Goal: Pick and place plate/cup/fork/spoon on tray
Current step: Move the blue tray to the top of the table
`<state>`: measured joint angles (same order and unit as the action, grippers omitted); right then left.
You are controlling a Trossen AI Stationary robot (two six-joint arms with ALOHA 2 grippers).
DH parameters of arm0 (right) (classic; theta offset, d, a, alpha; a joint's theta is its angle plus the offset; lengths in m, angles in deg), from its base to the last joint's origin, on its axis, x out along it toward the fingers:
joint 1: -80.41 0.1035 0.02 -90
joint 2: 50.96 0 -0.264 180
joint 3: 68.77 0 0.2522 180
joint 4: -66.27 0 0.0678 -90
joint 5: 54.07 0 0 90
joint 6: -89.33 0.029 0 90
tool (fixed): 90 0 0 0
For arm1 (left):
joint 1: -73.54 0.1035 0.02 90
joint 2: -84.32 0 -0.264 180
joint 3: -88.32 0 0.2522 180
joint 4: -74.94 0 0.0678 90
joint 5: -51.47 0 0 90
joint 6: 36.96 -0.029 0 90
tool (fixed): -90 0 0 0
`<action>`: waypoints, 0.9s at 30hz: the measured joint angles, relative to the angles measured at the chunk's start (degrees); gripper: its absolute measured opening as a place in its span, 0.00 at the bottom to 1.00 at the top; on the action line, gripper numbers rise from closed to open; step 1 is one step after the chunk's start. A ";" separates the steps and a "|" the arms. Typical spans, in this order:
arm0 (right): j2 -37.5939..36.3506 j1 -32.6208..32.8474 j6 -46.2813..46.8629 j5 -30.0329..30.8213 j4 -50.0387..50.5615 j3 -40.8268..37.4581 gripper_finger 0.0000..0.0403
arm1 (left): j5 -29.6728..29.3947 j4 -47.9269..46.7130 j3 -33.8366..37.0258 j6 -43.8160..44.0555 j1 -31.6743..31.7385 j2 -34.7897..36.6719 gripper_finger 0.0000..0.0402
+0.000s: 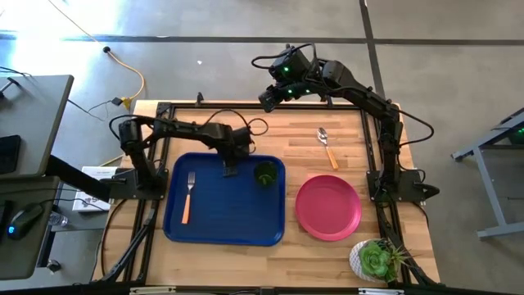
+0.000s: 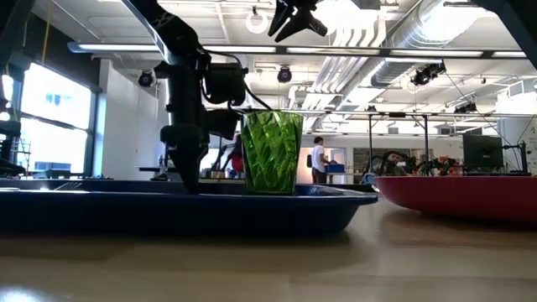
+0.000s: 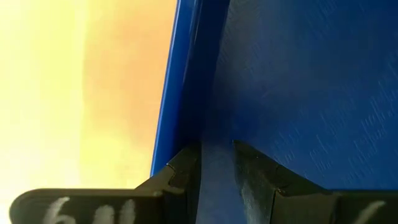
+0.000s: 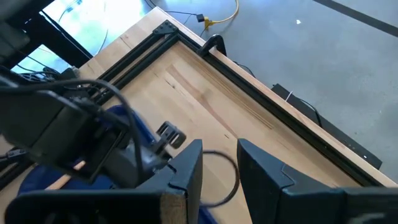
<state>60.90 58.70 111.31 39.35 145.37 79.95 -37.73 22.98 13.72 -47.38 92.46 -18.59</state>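
Tray [image 2: 168, 210] under left gripper [image 3: 216, 165], fingers slightly apart, empty; cup [image 2: 272, 153] just beside them. Right gripper [image 4: 219, 165] raised, fingers parted, empty.

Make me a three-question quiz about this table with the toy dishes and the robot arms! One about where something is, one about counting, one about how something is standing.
1. Where is the small orange-handled metal spoon?
A. on the wooden table
B. on the tray
C. on the plate

2. How many things lie or stand on the big dark blue plastic tray?
A. none
B. two
C. four

3. How is the small see-through green plastic cup standing?
A. tipped on its side
B. upside down
C. upright

Answers:
1. A, it lies on bare wood behind the round pink-red plastic plate.
2. B, only the orange-handled fork and the cup are on it.
3. C, the low view shows its open mouth on top.
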 joint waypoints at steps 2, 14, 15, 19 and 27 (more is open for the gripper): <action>0.00 0.00 0.00 0.00 0.00 0.00 0.23 | -0.02 0.86 0.00 -1.10 1.20 0.00 0.20; 0.00 0.00 0.00 0.00 0.01 0.00 0.23 | 0.00 3.55 0.02 -6.96 6.50 0.02 0.20; 0.00 0.00 0.00 0.00 0.00 0.00 0.23 | 0.00 4.12 0.00 -7.67 6.83 0.02 0.20; 0.00 0.00 0.00 0.03 0.02 0.00 0.23 | 0.00 6.12 0.02 -8.29 7.92 0.02 0.20; 0.00 0.00 0.04 0.01 0.02 0.00 0.23 | -0.04 9.15 0.02 -8.27 10.56 0.02 0.20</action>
<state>60.90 58.70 111.35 39.36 145.39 79.95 -37.77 32.13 13.74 -55.66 103.03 -18.57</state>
